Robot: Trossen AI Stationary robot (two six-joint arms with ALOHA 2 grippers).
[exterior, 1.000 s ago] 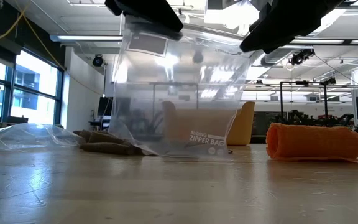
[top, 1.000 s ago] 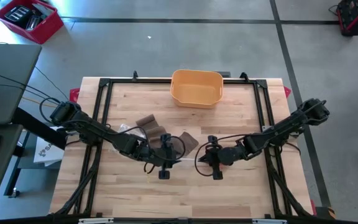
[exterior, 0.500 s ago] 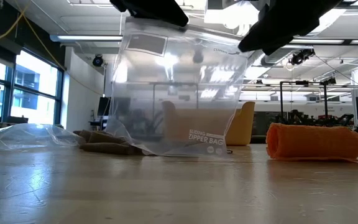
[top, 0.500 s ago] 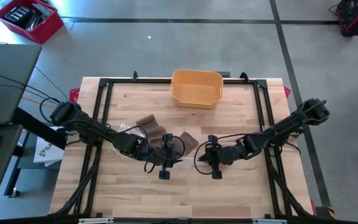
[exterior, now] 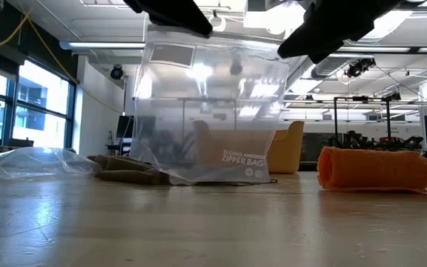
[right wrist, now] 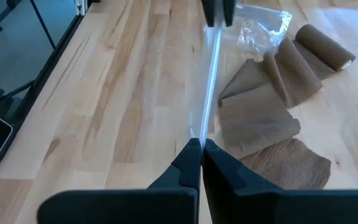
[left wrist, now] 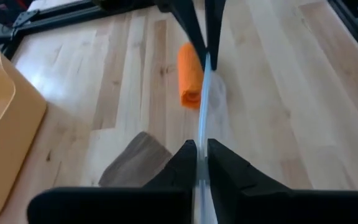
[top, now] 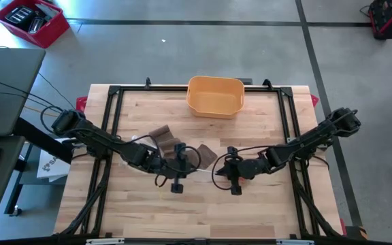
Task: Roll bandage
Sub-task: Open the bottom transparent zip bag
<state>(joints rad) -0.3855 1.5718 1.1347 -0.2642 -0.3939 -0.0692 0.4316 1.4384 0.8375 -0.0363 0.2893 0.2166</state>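
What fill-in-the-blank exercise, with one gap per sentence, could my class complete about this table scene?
1. Both pincers, left and right, hold the top edge of a clear ____ bag.
2. The rolled bandage lying apart from the bag is ____ in colour.
3. The unrolled bandage on the wood is ____ in colour.
4. At the table's far edge stands a yellow ____.

Missing words: zipper; orange; brown; bin

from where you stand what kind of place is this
Most likely a robotics lab or workshop in an open industrial hall. Signs: a wooden table with a black frame and two mounted arms, a taped concrete floor, and exposed ceiling ducts with more rigs behind.
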